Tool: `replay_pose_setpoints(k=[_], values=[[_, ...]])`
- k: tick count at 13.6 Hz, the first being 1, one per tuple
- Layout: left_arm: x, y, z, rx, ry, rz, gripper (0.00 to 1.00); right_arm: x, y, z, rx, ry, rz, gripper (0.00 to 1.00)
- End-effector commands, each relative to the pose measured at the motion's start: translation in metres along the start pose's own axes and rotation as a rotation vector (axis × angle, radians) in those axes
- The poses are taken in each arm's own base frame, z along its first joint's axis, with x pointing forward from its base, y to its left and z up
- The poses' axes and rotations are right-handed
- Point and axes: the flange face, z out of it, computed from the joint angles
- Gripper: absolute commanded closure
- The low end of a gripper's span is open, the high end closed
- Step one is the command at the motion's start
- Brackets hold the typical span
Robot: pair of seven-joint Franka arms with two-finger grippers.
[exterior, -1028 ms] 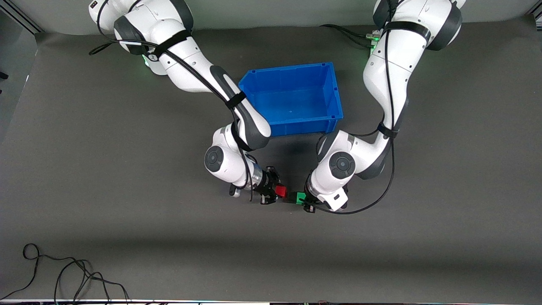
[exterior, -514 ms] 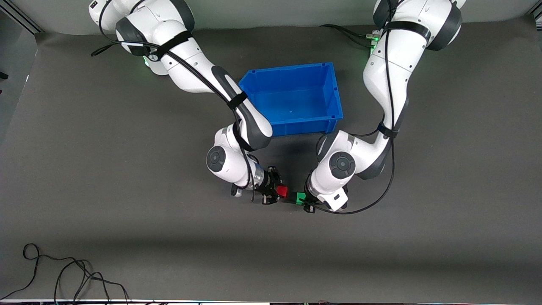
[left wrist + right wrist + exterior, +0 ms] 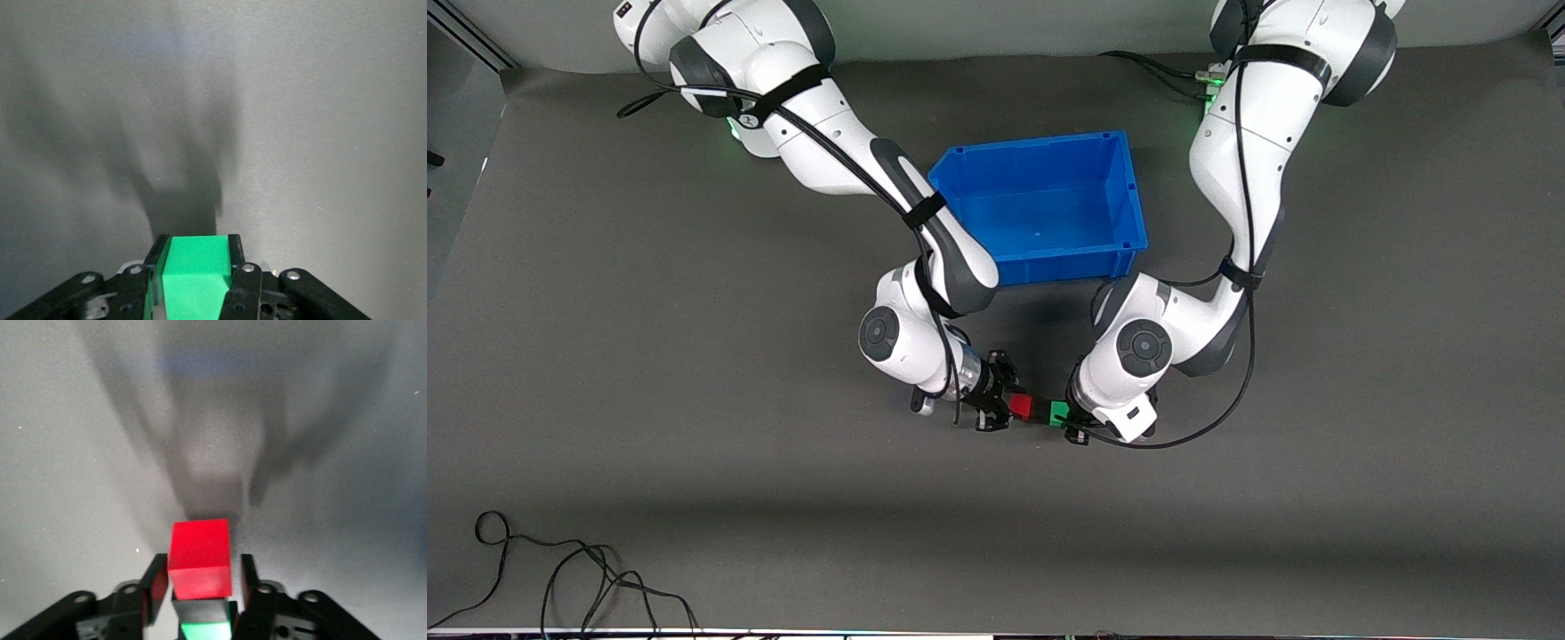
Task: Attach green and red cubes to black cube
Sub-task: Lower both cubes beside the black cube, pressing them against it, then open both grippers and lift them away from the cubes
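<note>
Red cube (image 3: 1021, 406) in right claw (image 3: 1005, 407), green cube (image 3: 1059, 413) in left claw (image 3: 1069, 418), over grey mat (image 3: 694, 400).

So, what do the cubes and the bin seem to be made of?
Red cube and green cube: probably plastic or painted wood, flat even colour, sharp edges, no gloss. Bin: likely moulded plastic, uniform blue with a slight sheen and a thin rim.

A blue bin (image 3: 1049, 206) sits open and upright on the grey-matted bench (image 3: 1360, 444), its floor bare. A thin black cable (image 3: 560, 573) lies in loose loops near the bench edge closest to the front camera, toward the right arm's end, well apart from the bin.
</note>
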Motion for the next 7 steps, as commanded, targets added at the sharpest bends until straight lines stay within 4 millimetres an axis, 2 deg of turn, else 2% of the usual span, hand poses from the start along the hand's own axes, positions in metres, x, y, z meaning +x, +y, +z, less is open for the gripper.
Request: replay_pose_setpoints(k=[1, 2, 3, 4, 5, 6, 7], values=[[-0.013, -0.005, -0.006, 0.020, 0.012, 0.014, 1.00, -0.004, -0.006, 0.001, 0.026, -0.004, 0.017, 0.20], [-0.012, -0.005, -0.006, 0.024, 0.013, 0.012, 1.00, -0.004, -0.006, 0.001, 0.025, -0.004, 0.017, 0.07], [-0.012, -0.005, -0.006, 0.024, 0.013, 0.012, 1.00, -0.004, -0.006, 0.001, 0.025, -0.003, 0.015, 0.00], [-0.011, -0.005, -0.006, 0.023, 0.016, 0.015, 0.68, -0.005, -0.006, -0.001, 0.026, -0.004, 0.009, 0.00], [-0.013, -0.005, -0.005, 0.017, 0.025, 0.028, 0.16, -0.006, -0.008, -0.005, 0.031, -0.006, -0.001, 0.00], [-0.018, -0.007, -0.004, 0.013, 0.036, 0.041, 0.00, -0.006, -0.011, -0.010, 0.034, 0.006, -0.027, 0.00], [-0.016, -0.005, -0.006, 0.009, 0.030, 0.032, 0.00, -0.008, -0.015, -0.019, 0.046, 0.028, -0.062, 0.00]])
